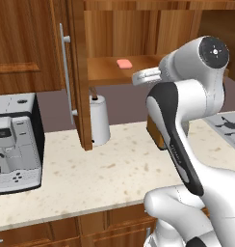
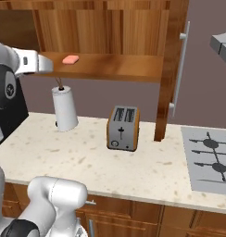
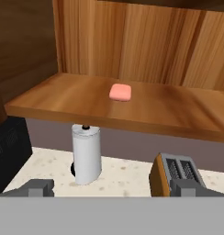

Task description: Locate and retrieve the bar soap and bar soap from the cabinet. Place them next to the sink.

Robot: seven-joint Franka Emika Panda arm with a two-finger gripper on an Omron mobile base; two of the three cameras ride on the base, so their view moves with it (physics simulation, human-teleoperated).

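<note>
Fingertips (image 3: 38,187) spread wide, empty, facing the open cabinet (image 3: 132,46). One bar soap (image 3: 120,92) lies flat mid-shelf, roughly above the paper towel roll. Likely light, hard, slick: pinch its long sides.

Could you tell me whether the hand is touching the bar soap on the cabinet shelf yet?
Apart. In the hand view the bar soap lies alone on the shelf, well beyond the fingertips at the bottom edge, with bare wood between them.
</note>
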